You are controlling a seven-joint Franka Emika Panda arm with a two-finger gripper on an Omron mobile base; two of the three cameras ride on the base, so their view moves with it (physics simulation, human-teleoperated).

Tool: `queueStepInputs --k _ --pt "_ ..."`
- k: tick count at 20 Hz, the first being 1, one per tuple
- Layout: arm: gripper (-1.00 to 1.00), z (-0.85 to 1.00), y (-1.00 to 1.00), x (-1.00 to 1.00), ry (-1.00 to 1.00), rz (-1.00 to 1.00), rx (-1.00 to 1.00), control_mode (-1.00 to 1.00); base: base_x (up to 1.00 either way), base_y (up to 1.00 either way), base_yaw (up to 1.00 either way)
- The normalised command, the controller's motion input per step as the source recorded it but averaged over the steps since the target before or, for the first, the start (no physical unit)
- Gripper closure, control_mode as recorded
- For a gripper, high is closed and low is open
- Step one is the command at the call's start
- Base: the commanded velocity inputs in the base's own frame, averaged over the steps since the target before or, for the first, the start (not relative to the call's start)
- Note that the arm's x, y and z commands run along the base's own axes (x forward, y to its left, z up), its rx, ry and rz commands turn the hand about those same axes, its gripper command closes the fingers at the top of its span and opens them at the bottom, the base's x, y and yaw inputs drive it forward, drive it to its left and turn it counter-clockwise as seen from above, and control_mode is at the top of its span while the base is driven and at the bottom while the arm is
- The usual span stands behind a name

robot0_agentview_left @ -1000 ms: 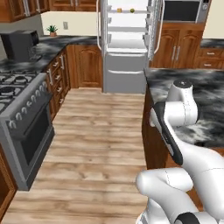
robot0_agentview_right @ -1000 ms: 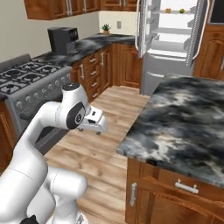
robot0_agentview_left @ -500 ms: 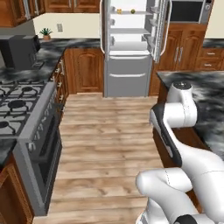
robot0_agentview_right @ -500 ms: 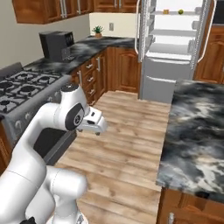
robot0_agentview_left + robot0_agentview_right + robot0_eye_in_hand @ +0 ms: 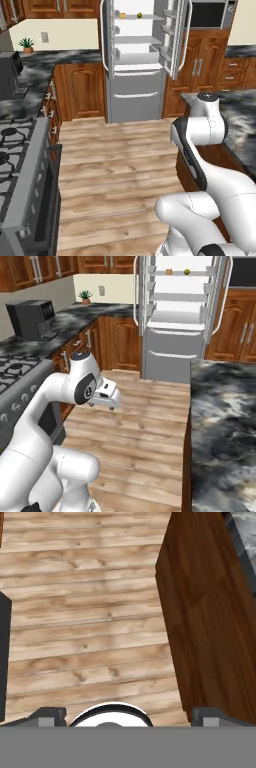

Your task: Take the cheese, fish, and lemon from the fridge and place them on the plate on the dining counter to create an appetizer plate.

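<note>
Hand view: floor (image 5: 85, 612) beside cabinet side (image 5: 210, 612)

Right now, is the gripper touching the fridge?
Apart. In the right base view the gripper hangs open over the wood floor, with bare floor between it and the open fridge.

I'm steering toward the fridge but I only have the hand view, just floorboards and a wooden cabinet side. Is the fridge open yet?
Observer: Yes. In the left base view the fridge stands straight ahead across the wood floor, with both upper doors swung open.
Operator: Anything on the shelves?
Observer: The cheese and the lemon sit on the top shelf, the lemon to the right, with a gap between them.
Operator: What's the dark edge on my other side?
Observer: That is the oven range, with burners on top, running along the left of the floor.
</note>
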Motion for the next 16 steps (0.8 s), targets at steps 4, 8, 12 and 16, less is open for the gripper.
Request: queueStepInputs --k 4,8,12,16 --pt "-1.0 0.0 0.0 0.0 0.0 0.0 0.0 1.0 1.0 0.24 -0.25" --pt "-1.0 0.0 0.0 0.0 0.0 0.0 0.0 1.0 1.0 0.28 -0.24" --pt "-1.0 0.0 0.0 0.0 0.0 0.0 0.0 1.0 1.0 0.34 -0.21" --pt "-1.0 0.0 0.0 0.0 0.0 0.0 0.0 1.0 1.0 0.29 -0.15"
